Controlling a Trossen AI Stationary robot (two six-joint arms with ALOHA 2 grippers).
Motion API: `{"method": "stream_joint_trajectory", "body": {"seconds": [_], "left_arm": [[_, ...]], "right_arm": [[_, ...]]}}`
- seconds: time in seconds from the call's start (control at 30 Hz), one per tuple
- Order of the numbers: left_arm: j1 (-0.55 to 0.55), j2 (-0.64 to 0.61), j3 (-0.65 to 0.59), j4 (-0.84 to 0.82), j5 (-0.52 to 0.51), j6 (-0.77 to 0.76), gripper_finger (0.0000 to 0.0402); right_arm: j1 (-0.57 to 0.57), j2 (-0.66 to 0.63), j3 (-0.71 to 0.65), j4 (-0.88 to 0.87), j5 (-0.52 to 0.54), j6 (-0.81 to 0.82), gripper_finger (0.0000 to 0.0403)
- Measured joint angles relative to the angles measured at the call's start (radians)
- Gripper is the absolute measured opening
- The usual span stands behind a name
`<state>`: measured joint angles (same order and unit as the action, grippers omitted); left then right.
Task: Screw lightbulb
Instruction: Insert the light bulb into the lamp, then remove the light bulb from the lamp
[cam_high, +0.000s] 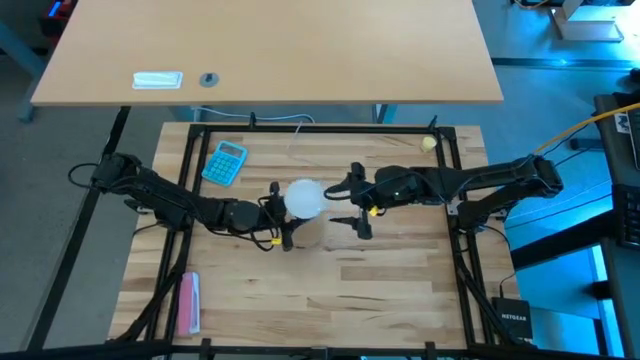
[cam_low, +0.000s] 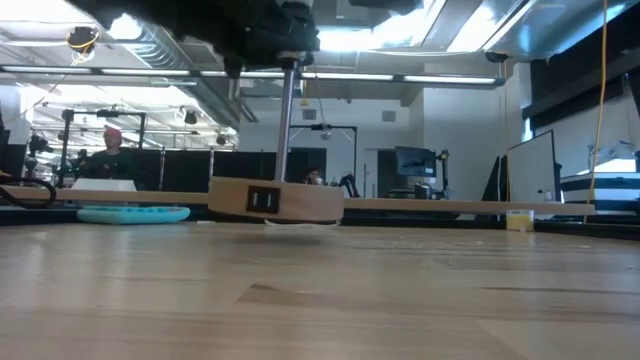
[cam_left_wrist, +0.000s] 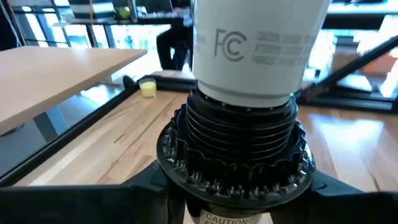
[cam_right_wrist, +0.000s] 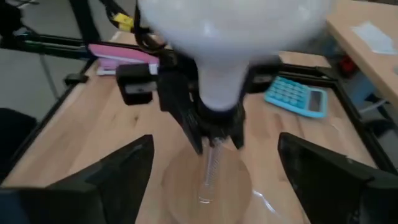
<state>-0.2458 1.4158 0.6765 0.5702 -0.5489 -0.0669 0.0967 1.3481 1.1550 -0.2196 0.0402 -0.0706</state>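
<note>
One lightbulb (cam_high: 304, 197) stands at the centre of the butcher-block table (cam_high: 380, 300), a smooth matte-white dome tapering cone-like to a ribbed base seated in a black socket (cam_left_wrist: 233, 165). Printed grey lettering runs around its white neck (cam_left_wrist: 249, 46). Below the socket, a slim metal rod (cam_low: 286, 125) rises from one round wooden disc (cam_low: 277, 200), pale, flat-sided and bearing a small black switch; in the low view the disc looks slightly off the table surface, though this is hard to judge.

Left gripper (cam_high: 283, 215): just beside the lightbulb on its left, its black fingers clamped around the socket below the bulb.

Right gripper (cam_high: 357, 205): just to the right of the lightbulb, its two dark wedge-shaped fingers (cam_right_wrist: 112, 174) spread wide apart and holding nothing, the bulb and disc lying ahead between them.

Other items, one of each: a turquoise calculator (cam_high: 225, 163) with pale keys, beyond and left of the lightbulb; a small yellowish cup-like cylinder, beyond and right of it; a pink stapler (cam_high: 188, 302), well to the near left.
</note>
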Motion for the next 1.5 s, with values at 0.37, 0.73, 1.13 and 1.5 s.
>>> {"method": "stream_joint_trajectory", "body": {"seconds": [0.37, 0.73, 1.13, 1.5], "left_arm": [[0.018, 0.000, -0.130, 0.141, 0.015, -0.056, 0.0156], [0.023, -0.009, -0.130, 0.092, 0.070, -0.113, 0.0264], [0.002, -0.282, -0.130, -0.283, 0.106, -0.135, 0.0268], [-0.009, -0.500, -0.130, -0.385, 0.105, -0.093, 0.0267]], "right_arm": [[0.000, -0.036, -0.237, 0.292, 0.055, 0.070, 0.0335], [0.001, -0.035, -0.296, 0.354, 0.055, 0.093, 0.0335], [0.002, 0.056, -0.411, 0.526, 0.046, 0.135, 0.0335], [0.002, 0.336, -0.347, 0.842, 0.058, 0.170, 0.0335]]}}
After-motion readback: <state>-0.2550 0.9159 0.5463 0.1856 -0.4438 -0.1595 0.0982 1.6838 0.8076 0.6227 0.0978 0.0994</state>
